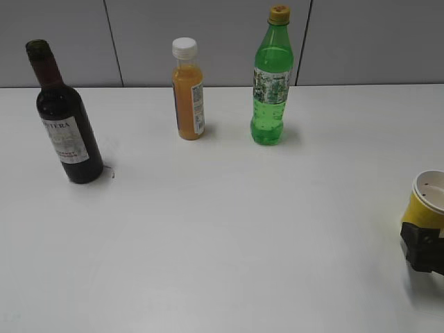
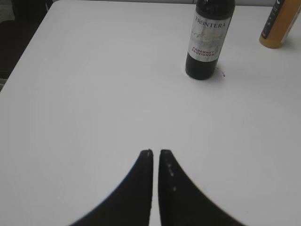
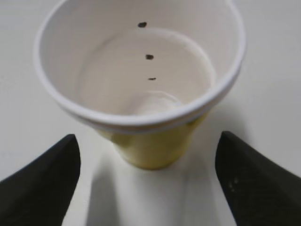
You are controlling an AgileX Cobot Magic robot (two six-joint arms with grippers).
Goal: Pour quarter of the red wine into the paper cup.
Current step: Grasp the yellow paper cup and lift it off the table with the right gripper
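A: Where the wine bottle [image 1: 64, 118]?
B: Upright on the white table [image 1: 222, 243], far left in the exterior view, at about nine o'clock. Long axis vertical, dark foil at the neck, no cap discernible, white label facing the camera. Dark glass, so fill level impossible to judge.

A: And from the left gripper [image 2: 155, 151]?
B: Ahead and a little right, at about one o'clock in the left wrist view, well apart across bare table. Fingers pressed almost together, only a sliver of gap, holding nothing. Clearly the nearer arm to the bottle; opening needed before any grasp, by this reading.

A: The paper cup [image 1: 427, 201]?
B: Far right edge of the exterior view, at about four o'clock, upright, yellow wall, white rolled rim. Well apart from the wine, nearly the whole table between them.

A: Right gripper [image 3: 148, 146]?
B: Fingers spread wide, one either side of the cup's base, cup [image 3: 141, 70] straight ahead at twelve o'clock. Not touching the yellow wall, gap visible on both sides. Not yet gripped.

A: Inside the cup?
B: No liquid. White interior, a few small dark specks on the far wall.

A: Other containers?
B: Orange juice bottle [image 1: 188, 90] with white cap and green soda bottle [image 1: 270, 80] with yellow cap, both upright at the back, around twelve o'clock, partly filled.
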